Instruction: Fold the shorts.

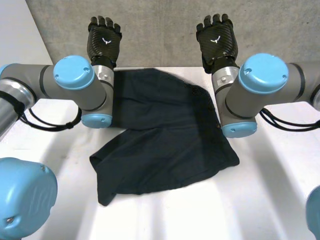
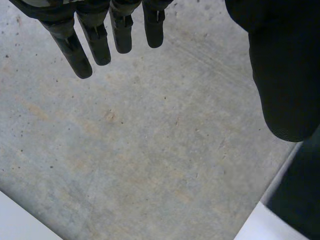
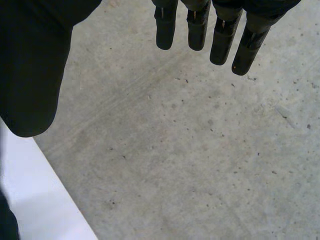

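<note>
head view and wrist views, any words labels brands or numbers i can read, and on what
No words, numbers or brand names can be read in any view.
On the back of the left robot hand: a small white mark, a sign and not letters.
On the back of the right robot hand: the same kind of white mark, no letters.
On the shorts: no label or print in sight.

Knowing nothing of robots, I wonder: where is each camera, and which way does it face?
Head view: between and behind the arms, looking down at crumpled black cloth shorts on the white table; both arms, left hand, right hand.
Left wrist view: from that wrist along its open fingers toward grey concrete.
Right wrist view: likewise.
Both share concrete and table edge.
</note>
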You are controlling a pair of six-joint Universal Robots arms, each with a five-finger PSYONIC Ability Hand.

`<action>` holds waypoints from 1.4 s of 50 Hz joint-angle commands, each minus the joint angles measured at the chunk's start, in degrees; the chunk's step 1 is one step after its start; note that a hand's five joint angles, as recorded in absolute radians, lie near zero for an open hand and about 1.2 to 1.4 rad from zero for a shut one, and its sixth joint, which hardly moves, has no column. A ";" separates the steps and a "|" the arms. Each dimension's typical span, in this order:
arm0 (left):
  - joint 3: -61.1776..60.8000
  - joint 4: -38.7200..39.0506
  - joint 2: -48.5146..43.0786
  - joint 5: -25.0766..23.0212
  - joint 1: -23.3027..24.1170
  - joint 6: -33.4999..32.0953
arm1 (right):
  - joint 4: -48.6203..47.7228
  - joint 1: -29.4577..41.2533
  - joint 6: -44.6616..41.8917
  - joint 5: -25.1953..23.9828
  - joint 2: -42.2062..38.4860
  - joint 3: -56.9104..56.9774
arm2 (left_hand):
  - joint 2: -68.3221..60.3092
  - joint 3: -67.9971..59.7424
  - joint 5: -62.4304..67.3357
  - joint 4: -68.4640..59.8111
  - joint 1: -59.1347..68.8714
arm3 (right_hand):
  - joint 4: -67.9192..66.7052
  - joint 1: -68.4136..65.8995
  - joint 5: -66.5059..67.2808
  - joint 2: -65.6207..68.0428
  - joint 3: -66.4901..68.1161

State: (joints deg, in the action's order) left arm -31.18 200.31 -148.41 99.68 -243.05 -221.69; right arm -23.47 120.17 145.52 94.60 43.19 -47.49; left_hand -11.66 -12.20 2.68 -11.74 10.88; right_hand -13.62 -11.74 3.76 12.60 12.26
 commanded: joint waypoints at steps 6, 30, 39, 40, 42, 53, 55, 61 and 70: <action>-30.50 -4.31 23.76 0.16 0.48 7.05 | 17.48 -4.24 5.56 -4.50 19.47 -19.12 | 1.11 1.65 -2.13 1.19 -0.34 | 3.62 1.74 -3.76 -2.60 -2.26; -76.92 -24.19 49.79 -0.89 3.29 39.58 | 16.89 -15.93 5.83 -25.25 21.41 -48.84 | -18.06 -17.53 17.05 -17.99 18.84 | -20.85 -22.73 20.71 21.87 22.21; -80.62 -19.00 48.83 -0.72 3.73 39.58 | 14.15 -15.93 5.74 -25.34 16.67 -48.14 | -19.41 -18.88 18.39 -19.34 20.19 | -24.55 -26.43 24.41 25.58 25.91; -80.71 -18.38 48.30 -0.63 3.82 39.58 | 14.15 -15.93 5.74 -25.34 16.40 -48.05 | -19.41 -18.88 18.39 -19.34 20.19 | -24.55 -26.43 24.41 25.58 25.91; -80.71 -18.03 47.86 -0.63 3.73 39.58 | 14.15 -15.93 5.65 -25.34 15.96 -47.88 | -19.41 -18.88 18.39 -19.34 20.19 | -24.72 -26.60 24.58 25.74 26.08; -80.00 -15.83 44.35 -0.54 3.46 39.23 | 13.98 -15.84 5.74 -25.16 13.59 -45.94 | -19.41 -18.88 18.39 -19.34 20.19 | -53.44 -55.32 53.30 54.46 54.80; -80.00 -15.39 43.99 -0.46 3.38 39.14 | 13.80 -15.75 5.82 -25.16 13.32 -45.51 | -19.41 -18.88 18.39 -19.34 20.19 | -66.29 -68.18 66.15 67.32 67.65; -79.65 -13.72 43.82 -0.46 3.29 39.05 | 13.45 -15.67 6.70 -24.90 14.11 -45.41 | -19.58 -19.05 18.56 -19.50 20.36 | -66.38 -68.26 66.24 67.40 67.74; -78.77 -13.19 42.41 -0.46 3.38 38.96 | 13.54 -15.67 7.58 -23.93 17.89 -47.26 | -21.93 -21.40 20.91 -21.86 22.71 | -66.38 -68.26 66.24 67.40 67.74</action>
State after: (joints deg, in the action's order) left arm -110.65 186.78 -104.83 99.23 -239.74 -182.70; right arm -9.96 104.48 152.48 69.94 58.15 -93.24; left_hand -27.26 -27.38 17.76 -27.72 26.95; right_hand -68.19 -51.69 53.81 66.58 66.54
